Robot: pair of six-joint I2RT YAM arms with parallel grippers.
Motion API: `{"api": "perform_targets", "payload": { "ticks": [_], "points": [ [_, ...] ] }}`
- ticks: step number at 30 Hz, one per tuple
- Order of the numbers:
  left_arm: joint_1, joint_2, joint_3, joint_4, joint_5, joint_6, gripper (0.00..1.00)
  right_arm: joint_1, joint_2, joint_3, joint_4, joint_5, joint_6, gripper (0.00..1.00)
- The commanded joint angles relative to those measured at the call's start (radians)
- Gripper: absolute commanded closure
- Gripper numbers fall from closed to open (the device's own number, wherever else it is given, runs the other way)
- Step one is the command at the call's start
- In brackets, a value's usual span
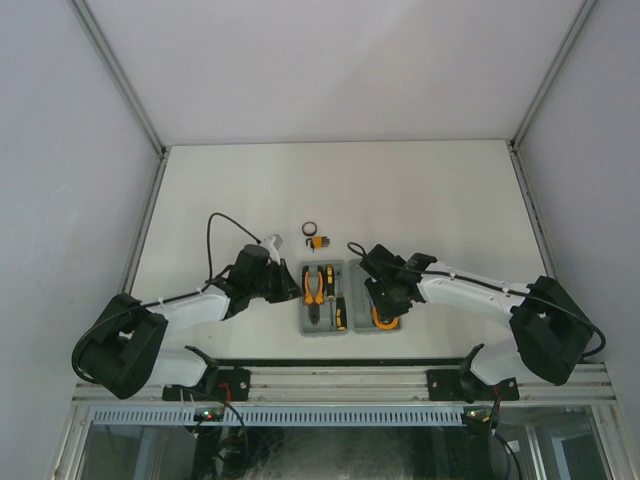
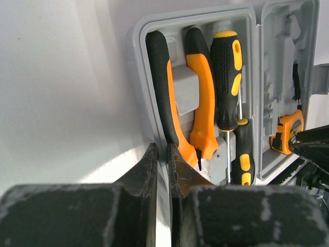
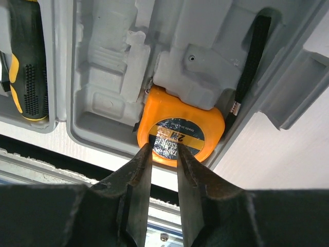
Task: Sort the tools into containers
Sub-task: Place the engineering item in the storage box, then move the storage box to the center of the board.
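Two tools, the hex key set (image 1: 319,241) and black ring (image 1: 311,228), lie outside the case (image 2: 140,62), while the right gripper (image 3: 163,149), jaws slightly parted and empty, seemingly presses the tape measure (image 3: 205,128) home, and the left gripper (image 2: 162,152), nearly closed, meets the rim, its grip unclear.

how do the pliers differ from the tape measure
The pliers are long with two curved handles; the tape measure is compact and rounded. The pliers' handles are black and orange; the tape measure is orange with a dark label. The pliers lie in the left half of the case, the tape measure in the right half. Both sit in moulded recesses.
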Motion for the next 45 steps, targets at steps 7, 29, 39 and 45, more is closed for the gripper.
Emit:
{"api": "perform_targets", "payload": {
  "ticks": [7,29,39,45],
  "points": [
    [-0.007,-0.02,0.054,-0.075,-0.002,0.042,0.89,0.049,0.128,-0.031,-0.005,0.001,0.063,0.73],
    [-0.126,-0.177,0.016,-0.167,-0.151,-0.074,0.69,0.037,-0.367,0.0,0.065,0.195,0.078,0.48],
    [-0.091,-0.214,0.154,-0.337,-0.267,0.005,0.57,0.084,-0.398,-0.089,-0.059,0.219,0.267,0.47],
    [-0.014,-0.172,0.239,-0.356,-0.257,0.051,0.55,0.338,-0.417,-0.145,-0.078,0.246,0.481,0.45]
  ]
}}
